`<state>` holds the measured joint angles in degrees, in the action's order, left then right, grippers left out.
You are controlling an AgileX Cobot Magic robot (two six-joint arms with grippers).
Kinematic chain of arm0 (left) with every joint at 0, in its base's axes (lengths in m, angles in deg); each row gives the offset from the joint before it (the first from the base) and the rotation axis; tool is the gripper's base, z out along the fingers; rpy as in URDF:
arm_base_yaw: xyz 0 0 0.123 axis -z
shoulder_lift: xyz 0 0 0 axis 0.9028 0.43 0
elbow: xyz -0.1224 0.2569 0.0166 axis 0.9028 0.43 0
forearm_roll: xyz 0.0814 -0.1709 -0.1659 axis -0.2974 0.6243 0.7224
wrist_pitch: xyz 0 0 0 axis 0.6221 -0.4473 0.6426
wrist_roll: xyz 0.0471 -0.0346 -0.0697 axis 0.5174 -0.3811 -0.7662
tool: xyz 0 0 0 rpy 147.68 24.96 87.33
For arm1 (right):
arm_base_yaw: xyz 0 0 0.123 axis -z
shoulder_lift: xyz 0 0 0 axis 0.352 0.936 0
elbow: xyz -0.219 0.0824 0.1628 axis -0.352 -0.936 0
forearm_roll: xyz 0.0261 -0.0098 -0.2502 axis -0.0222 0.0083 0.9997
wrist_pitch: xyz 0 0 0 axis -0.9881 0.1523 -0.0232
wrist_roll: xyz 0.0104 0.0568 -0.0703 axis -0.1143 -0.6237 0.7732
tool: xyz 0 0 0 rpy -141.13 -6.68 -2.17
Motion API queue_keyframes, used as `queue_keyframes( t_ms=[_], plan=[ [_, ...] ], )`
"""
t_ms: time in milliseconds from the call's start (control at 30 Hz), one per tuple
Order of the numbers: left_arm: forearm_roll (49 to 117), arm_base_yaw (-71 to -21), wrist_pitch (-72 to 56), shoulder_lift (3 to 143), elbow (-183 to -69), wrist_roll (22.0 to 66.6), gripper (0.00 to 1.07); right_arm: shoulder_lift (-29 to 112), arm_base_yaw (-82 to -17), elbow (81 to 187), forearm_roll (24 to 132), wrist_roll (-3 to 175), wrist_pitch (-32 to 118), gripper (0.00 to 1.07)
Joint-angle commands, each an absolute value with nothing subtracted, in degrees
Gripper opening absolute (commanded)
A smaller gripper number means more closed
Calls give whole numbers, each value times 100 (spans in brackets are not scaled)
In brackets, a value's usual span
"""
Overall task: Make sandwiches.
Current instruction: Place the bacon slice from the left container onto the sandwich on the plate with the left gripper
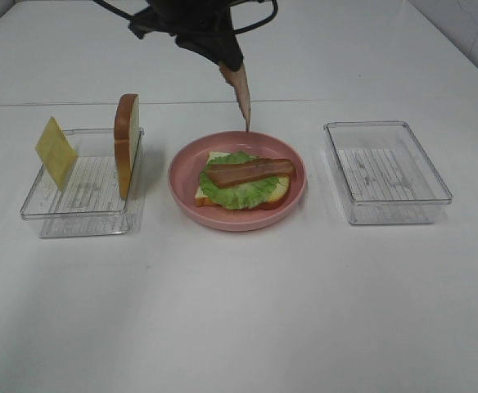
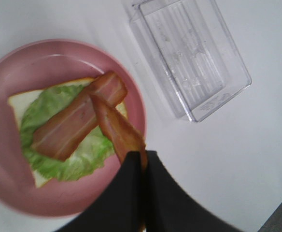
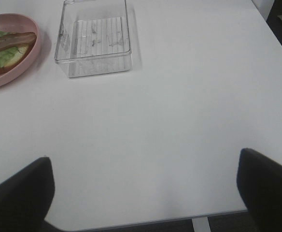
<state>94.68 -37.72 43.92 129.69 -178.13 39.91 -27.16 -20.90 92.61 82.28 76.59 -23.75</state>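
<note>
Two bacon pieces: one bacon strip (image 1: 250, 171) lies across the lettuce (image 1: 239, 192) and bread (image 1: 202, 199) on the pink plate (image 1: 175, 184). The second strip (image 1: 243, 98) dangles from our left gripper (image 2: 142, 155), clamped on its top end above the plate's far rim, likely to lay it alongside. Cheese (image 1: 55, 151) and the top slice (image 1: 126, 143) stand propped in the left tray (image 1: 75, 214). Our right gripper (image 3: 143, 191) gapes, holding nothing, over the white table (image 1: 239, 311); little else of the room shows.

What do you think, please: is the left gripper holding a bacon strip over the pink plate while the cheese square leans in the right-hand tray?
Not quite: the exterior high view shows the cheese square leaning in the left-hand tray.
</note>
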Motion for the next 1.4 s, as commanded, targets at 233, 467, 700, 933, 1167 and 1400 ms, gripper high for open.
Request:
queue_keyframes(
  t_ms=[233,467,700,933,1167,1400],
  plan=[
    [10322,-3617,4851,14516,-19612,4014,0,-2910,-2050,9238,8223,7699,-2335,98],
    [10798,-3617,4994,14934,-19899,4054,0,-2910,-2050,9238,8223,7699,-2335,98],
    [10803,-3583,5217,15129,-19899,4054,0,-2910,-2050,9238,8223,7699,-2335,98],
    [10196,-3583,5383,15186,-19899,3985,0,-2910,-2050,9238,8223,7699,-2335,98],
    [9675,-3583,5412,15186,-19899,3968,0,-2910,-2050,9238,8223,7699,-2335,98],
    [8781,-3583,5521,15186,-19899,3699,0,-2910,-2050,9238,8223,7699,-2335,98]
  ],
)
